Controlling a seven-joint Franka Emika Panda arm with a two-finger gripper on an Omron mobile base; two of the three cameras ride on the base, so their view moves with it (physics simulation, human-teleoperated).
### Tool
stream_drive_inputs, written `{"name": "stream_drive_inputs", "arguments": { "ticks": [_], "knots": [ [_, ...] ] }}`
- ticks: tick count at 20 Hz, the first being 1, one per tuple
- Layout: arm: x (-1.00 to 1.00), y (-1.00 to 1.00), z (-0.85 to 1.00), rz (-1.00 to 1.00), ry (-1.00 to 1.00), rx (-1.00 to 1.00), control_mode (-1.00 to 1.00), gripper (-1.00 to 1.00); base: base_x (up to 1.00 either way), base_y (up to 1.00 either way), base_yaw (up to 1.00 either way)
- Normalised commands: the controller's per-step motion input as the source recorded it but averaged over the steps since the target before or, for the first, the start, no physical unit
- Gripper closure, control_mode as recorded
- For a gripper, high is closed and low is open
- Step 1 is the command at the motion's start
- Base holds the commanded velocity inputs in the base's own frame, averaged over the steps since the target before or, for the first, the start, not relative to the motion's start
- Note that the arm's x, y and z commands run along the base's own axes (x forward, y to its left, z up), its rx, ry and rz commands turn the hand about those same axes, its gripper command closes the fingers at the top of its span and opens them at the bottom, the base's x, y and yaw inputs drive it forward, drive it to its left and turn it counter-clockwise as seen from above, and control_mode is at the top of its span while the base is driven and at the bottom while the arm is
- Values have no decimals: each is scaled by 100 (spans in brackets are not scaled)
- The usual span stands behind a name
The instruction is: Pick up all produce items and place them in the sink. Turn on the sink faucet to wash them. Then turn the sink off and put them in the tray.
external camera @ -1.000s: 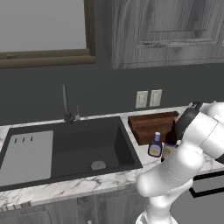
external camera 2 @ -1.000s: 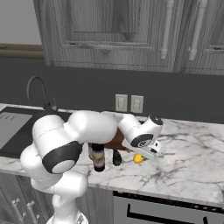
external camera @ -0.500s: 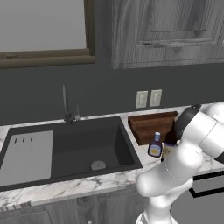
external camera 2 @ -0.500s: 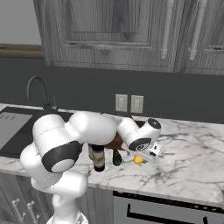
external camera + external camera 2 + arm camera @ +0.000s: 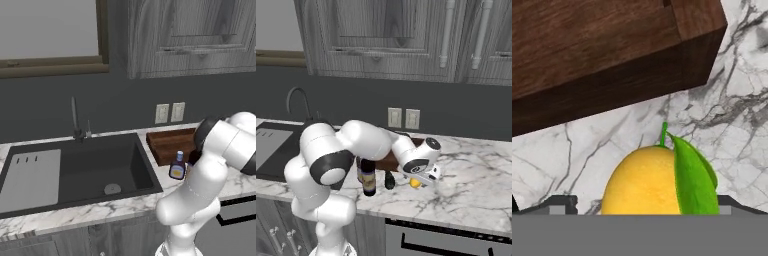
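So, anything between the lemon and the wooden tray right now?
No. In the hand view, only a strip of bare marble counter separates the lemon from the tray's side wall. The two are apart, not touching.

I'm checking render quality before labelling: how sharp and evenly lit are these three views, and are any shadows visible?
Left base view: soft, flat light, the sink basin dark. Right base view: slightly blurry, the lemon half hidden under the gripper. Hand view: crisp, the tray wall shaded.

lemon [image 5: 643,181] | yellow, green leaf | on marble beside tray [image 5: 602,55]
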Motion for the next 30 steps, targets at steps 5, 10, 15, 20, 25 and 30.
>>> {"name": "stream_drive_inputs", "arguments": {
  "ticks": [5, 10, 15, 20, 25, 30],
  "knots": [
    [1, 0, -13, 0, 0, 0, -100, 100, 0, 0, 0],
    [-35, 0, 5, 0, -9, 0, -100, 100, 0, 0, 0],
    [-60, 0, 33, 0, -13, -2, -100, 100, 0, 0, 0],
    [-71, 18, 36, 0, -14, -5, -100, 100, 0, 0, 0],
    [-60, 43, 46, 1, -13, -9, -100, 100, 0, 0, 0],
    [-31, 49, 58, 7, -6, -7, -100, 100, 0, 0, 0]
  ]
}}
